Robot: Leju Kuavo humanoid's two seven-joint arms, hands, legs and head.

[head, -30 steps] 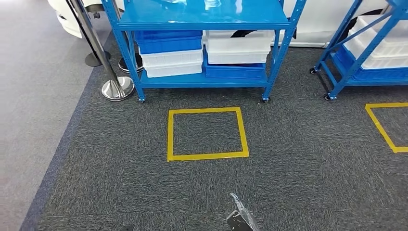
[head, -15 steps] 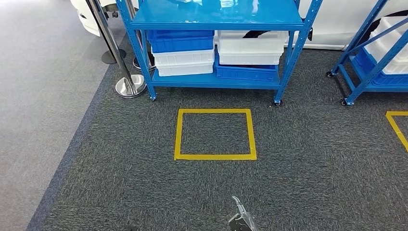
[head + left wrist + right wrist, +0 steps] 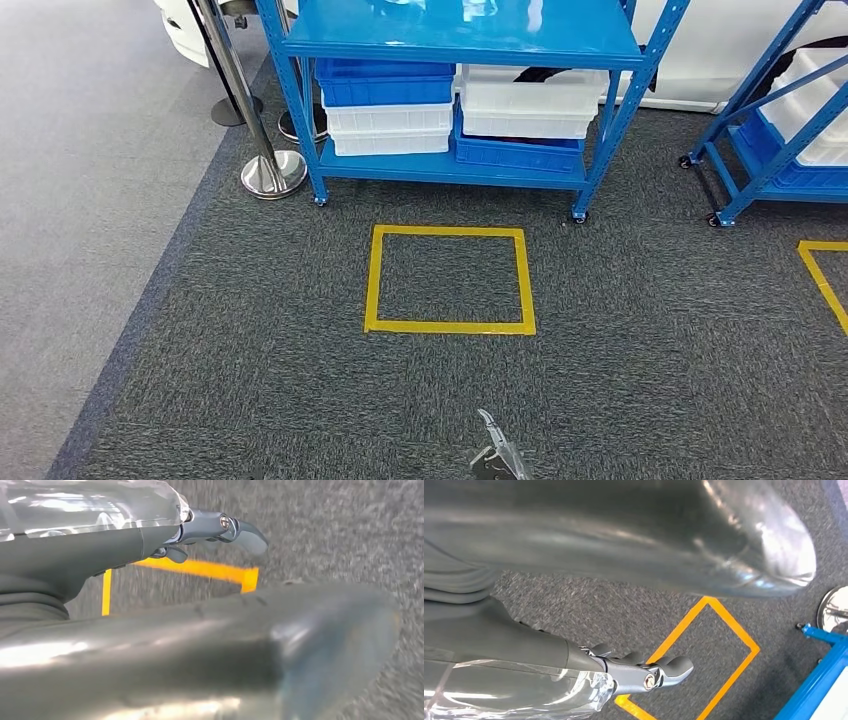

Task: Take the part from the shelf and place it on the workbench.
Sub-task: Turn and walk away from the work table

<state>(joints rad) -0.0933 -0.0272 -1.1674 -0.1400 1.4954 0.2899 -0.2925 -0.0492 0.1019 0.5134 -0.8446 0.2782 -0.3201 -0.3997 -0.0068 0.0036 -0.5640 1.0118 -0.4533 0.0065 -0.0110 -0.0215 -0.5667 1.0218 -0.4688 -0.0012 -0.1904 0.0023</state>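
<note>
Turned a little toward the blue shelf [image 3: 460, 35] over the last second, the whole view sliding rather than anything on the floor, and now facing it across the yellow taped square [image 3: 450, 327]. Nothing taken yet; cannot make out the part, presumably somewhere among the bins [image 3: 390, 115] or on the top level. Left hand [image 3: 125, 545] and right hand [image 3: 549, 655] low over the carpet, fingers [image 3: 669, 667] loosely spread, holding nothing.

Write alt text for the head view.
A blue shelf holding blue and white bins stands on dark grey carpet, with a yellow tape square on the floor before it. A chrome stanchion stands at its left.
</note>
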